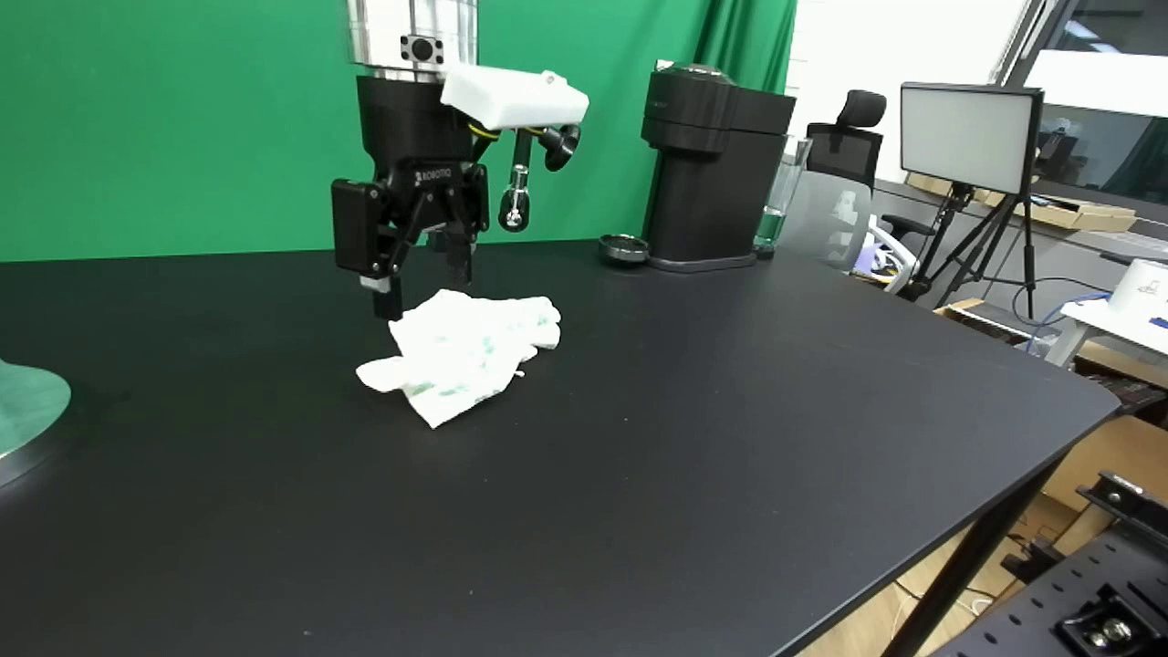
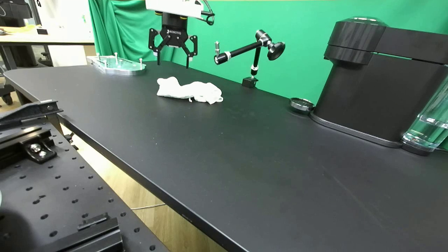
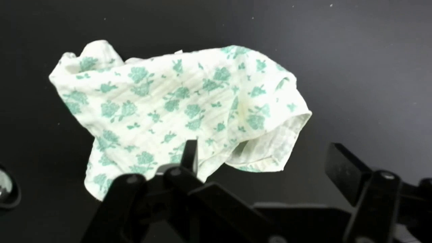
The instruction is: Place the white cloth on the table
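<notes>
Gripper [image 2: 173, 63] is spread wide on my end, fingers [image 3: 347, 173] well apart, hanging just above the cloth [image 3: 175, 101]. Cloth is down on the table [image 2: 252, 157]; in an exterior view I see a gap between it and the fingertips. From the wrist, one finger overlaps the cloth, the other has bare table behind it.

Containers: tank [image 2: 434, 112], tall and clear, beside the coffee machine [image 2: 371, 98]. Line across it low down; can't tell if that's water. Dish [image 2: 300, 106]: round, shallow, shiny rim, right by the machine's foot. Can't read the inside.

Materials: cloth is white, crinkled weave, green flower print, faint yellowish patch toward one side. Lies rumpled, outline ragged, one corner folded so the paler underside shows. Table: dark, matte, pale specks, rounded corner. Machine: dark, smooth, rounded front. Backdrop [image 1: 182, 128]: green fabric, flat for most of its run, hanging in folds at one end. Plate [image 2: 120, 71]: clear slab, light posts standing on it, flat on the table. Support arm [image 2: 241, 50]: black, jointed, fat knob, foot at the table's back edge. Rack [image 2: 70, 196]: dark, flat, rows of holes, rails on top. Screen [image 1: 967, 137]: pale flat panel on black legs, beyond the table.
</notes>
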You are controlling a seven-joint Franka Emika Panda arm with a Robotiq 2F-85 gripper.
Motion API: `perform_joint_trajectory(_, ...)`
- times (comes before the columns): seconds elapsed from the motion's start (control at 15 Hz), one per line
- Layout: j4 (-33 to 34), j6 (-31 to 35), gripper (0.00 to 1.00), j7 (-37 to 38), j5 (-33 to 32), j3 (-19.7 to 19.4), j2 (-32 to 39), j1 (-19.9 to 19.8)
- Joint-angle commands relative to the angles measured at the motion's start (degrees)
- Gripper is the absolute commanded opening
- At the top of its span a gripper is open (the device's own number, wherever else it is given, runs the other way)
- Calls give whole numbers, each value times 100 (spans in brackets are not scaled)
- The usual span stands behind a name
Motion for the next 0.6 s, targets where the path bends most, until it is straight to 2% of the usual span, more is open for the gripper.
perform_joint_trajectory(0.0, -502, 285, 100, 104, 0, 7, -474, -3)
perform_joint_trajectory(0.27, -673, 13, 100, -115, 573, 193, -677, -152)
perform_joint_trajectory(0.33, -451, 128, 100, -49, 345, 82, -406, -40)
perform_joint_trajectory(0.53, -536, 60, 100, -94, 503, 131, -500, -70)
